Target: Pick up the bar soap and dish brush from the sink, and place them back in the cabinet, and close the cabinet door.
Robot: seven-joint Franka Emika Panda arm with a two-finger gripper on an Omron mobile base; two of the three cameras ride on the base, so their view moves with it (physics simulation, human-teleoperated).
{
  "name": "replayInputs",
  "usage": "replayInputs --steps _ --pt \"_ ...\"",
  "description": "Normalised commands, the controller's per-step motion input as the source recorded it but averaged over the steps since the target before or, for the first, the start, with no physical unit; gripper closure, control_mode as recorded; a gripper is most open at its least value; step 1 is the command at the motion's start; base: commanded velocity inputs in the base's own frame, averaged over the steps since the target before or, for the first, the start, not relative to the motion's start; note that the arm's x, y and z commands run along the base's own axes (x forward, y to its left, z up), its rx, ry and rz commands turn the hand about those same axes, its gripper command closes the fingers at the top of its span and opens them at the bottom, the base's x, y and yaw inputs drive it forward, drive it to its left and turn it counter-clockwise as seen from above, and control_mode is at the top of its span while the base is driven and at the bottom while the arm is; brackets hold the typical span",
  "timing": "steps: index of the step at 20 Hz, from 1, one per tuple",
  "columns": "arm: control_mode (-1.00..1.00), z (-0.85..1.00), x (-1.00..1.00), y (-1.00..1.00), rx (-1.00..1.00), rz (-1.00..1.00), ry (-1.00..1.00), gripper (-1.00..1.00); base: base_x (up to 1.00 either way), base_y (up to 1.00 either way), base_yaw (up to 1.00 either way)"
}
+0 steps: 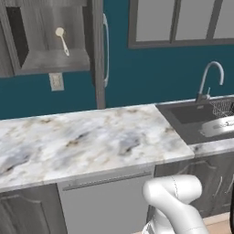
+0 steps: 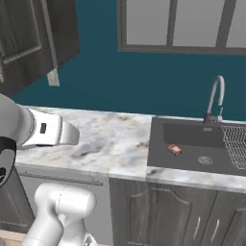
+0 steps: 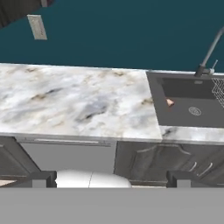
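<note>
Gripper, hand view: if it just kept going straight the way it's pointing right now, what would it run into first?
The open gripper points out over the marble counter, left of the sink. Going straight, it would probably meet the countertop or its front edge first, not the bar soap. Depth is hard to judge here.

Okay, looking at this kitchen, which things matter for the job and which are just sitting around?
Job things:
bar soap
dish brush
sink
cabinet
cabinet door

Just there:
faucet
dish rack
wall outlet
window

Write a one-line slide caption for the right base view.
Soap lies in the sink by the drain; faucet behind, marble counter to the left.
</note>
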Motion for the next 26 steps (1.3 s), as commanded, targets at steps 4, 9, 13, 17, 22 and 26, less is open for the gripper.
replayInputs --steps 4,9,13,17,22,26 --pt "1.0 0.0 0.0 0.0 0.0 0.0 0.0 -1.0 0.0 -0.75 0.0" --pt "1.0 0.0 0.0 0.0 0.0 0.0 0.0 -1.0 0.0 -0.8 0.0" --pt "1.0 0.0 0.0 0.0 0.0 0.0 0.0 -1.0 0.07 -0.77 0.0" --pt "1.0 0.0 0.0 0.0 0.0 0.0 0.0 -1.0 0.14 -0.73 0.0" --pt "1.0 0.0 0.0 0.0 0.0 0.0 0.0 -1.0 0.33 -0.49 0.0" --pt "1.0 0.0 0.0 0.0 0.0 0.0 0.0 -1.0 0.56 -0.05 -0.06"
